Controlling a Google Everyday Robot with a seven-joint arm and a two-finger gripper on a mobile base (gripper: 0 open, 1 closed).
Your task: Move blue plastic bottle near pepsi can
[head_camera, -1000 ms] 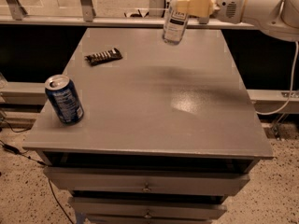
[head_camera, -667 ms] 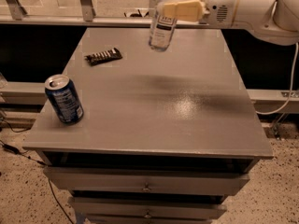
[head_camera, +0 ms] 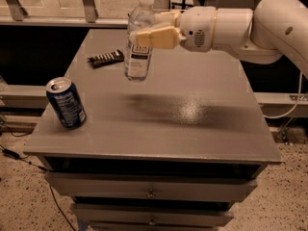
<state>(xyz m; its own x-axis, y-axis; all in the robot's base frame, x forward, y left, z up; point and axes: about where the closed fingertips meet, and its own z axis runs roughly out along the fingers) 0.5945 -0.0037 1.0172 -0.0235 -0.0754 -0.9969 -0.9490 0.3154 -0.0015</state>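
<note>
The blue plastic bottle (head_camera: pixel 138 42) is a clear bottle with a white cap and a white label. It hangs upright in the air above the middle back of the grey table (head_camera: pixel 192 109). My gripper (head_camera: pixel 150 29) reaches in from the right and is shut on the bottle's upper body. The pepsi can (head_camera: pixel 66 103), dark blue with a silver top, stands near the table's front left corner, well to the left of and below the bottle.
A flat dark snack bar (head_camera: pixel 105 58) lies at the back left of the table, just left of the bottle. The white arm (head_camera: pixel 250 28) spans the upper right. Drawers (head_camera: pixel 151 191) sit under the tabletop. A railing runs behind the table.
My gripper has carried the bottle to the left and toward the front, from the table's back right edge to above its middle back. The can and the snack bar have not moved.
</note>
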